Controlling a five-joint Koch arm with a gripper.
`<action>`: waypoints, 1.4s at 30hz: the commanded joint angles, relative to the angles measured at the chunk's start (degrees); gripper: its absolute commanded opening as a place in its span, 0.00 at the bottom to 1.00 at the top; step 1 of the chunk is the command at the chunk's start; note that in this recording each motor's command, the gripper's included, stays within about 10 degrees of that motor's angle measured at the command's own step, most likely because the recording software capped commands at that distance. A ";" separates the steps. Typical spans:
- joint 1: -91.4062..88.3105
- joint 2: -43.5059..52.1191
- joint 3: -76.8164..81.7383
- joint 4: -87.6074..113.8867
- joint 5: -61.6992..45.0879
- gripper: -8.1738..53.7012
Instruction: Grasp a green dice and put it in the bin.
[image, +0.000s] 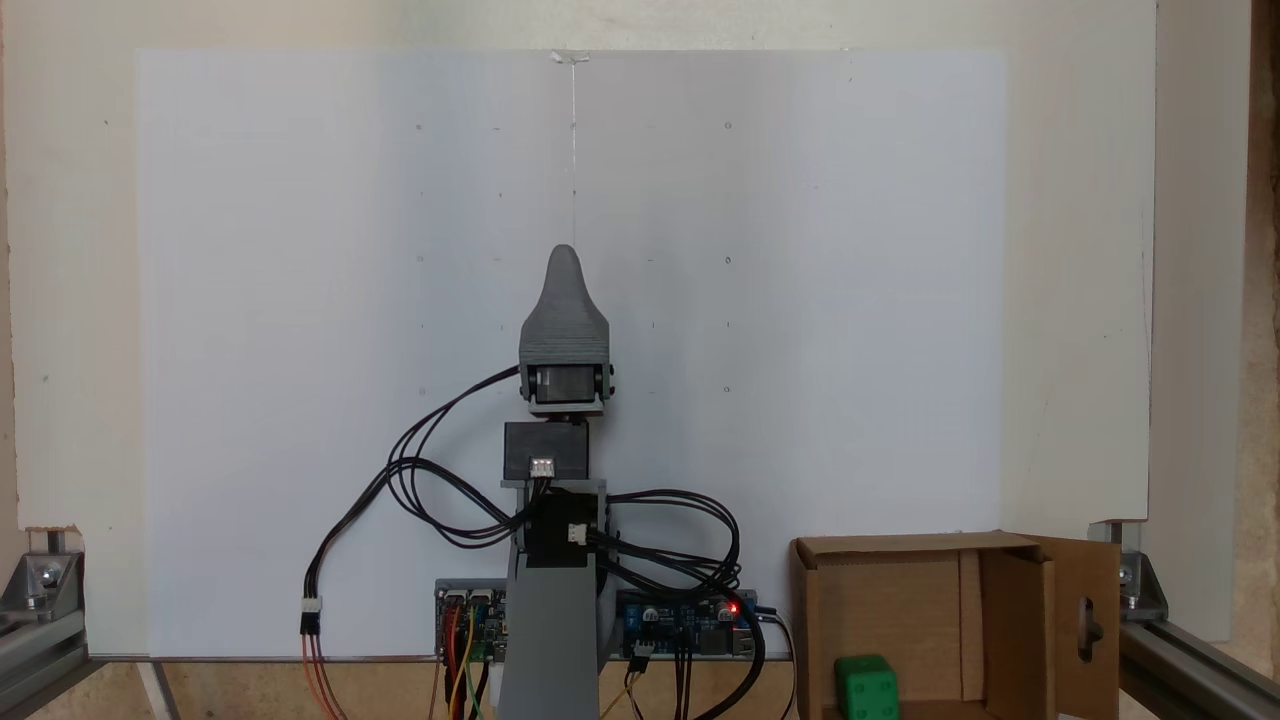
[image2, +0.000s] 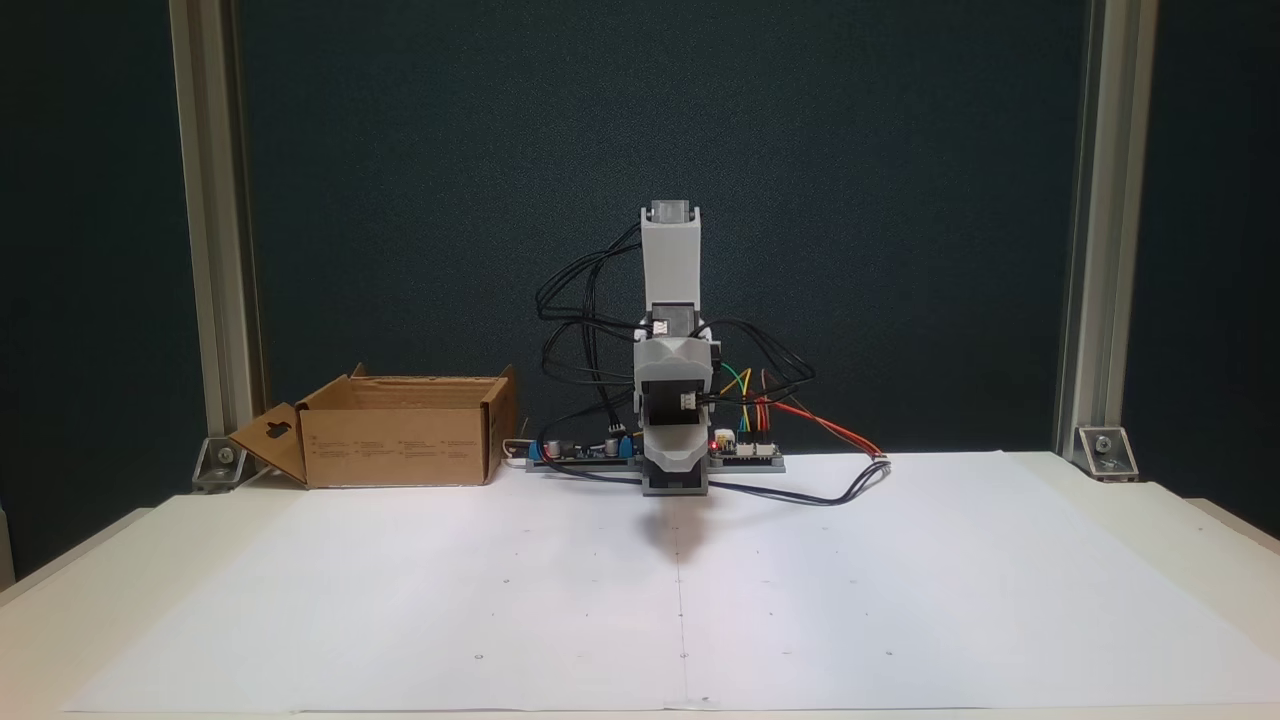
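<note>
The green dice (image: 866, 688) lies on the floor inside the bin (image: 1010, 600), a brown cardboard box with upright flaps at the lower right of a fixed view. One flap carries a keyhole cutout (image: 1088, 630). In a fixed view from the front the bin (image2: 400, 445) stands at the left, beside the arm's base. The arm (image2: 672, 300) is folded over its base. My gripper (image: 563, 258) points out over the white paper, far from the bin and holding nothing I can see. Its jaws lie one behind the other, so only one grey tip shows.
White paper (image2: 680, 600) covers the table in front of the arm. Circuit boards (image: 690, 625) and looping black cables (image: 420, 480) sit by the base. Aluminium frame posts (image2: 215, 250) stand at the table's back corners.
</note>
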 joint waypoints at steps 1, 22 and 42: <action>0.00 6.15 -0.26 -4.83 1.76 0.84; 0.70 6.15 6.50 -12.66 1.32 0.85; 1.76 6.06 6.50 -12.74 1.41 0.85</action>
